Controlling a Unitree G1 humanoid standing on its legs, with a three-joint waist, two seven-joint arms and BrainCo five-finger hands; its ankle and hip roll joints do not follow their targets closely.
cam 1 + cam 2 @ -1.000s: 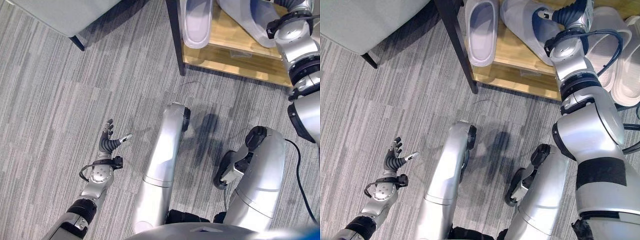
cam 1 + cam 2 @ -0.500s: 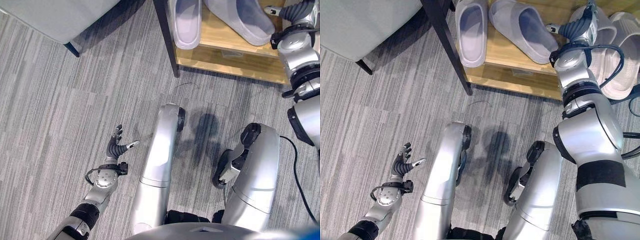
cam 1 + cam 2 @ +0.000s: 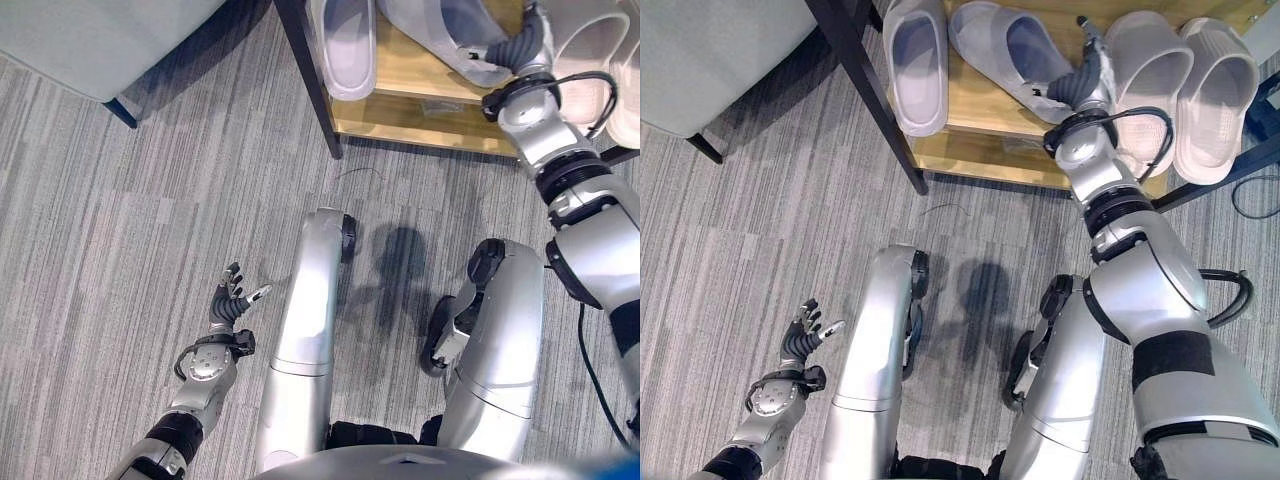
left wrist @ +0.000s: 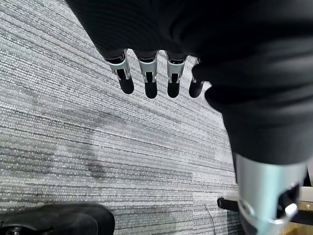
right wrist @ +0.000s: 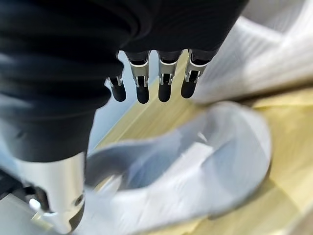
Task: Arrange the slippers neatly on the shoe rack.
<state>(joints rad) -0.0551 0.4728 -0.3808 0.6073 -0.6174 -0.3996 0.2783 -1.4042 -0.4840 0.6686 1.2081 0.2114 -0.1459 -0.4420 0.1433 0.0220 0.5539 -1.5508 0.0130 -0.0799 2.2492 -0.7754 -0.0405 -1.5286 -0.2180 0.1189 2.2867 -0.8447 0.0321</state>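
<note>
On rack (image 3: pixel 970 115), slipper (image 3: pixel 1005 55) touching right hand (image 3: pixel 1080 85)

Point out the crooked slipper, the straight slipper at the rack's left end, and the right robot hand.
crooked slipper (image 3: pixel 1012 55), right eye view, its strap.
straight slipper (image 3: pixel 915 70), right eye view, its footbed.
right robot hand (image 3: pixel 1087 78), right eye view, its dark ribbed cover.

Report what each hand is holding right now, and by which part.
Nothing is held. The right hand hovers with straight fingers over the crooked slipper on the shoe rack; the left hand hangs open above the floor.

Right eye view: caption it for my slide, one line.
Right hand open at a crooked grey slipper on the wooden shoe rack; left hand open over carpet.
</note>
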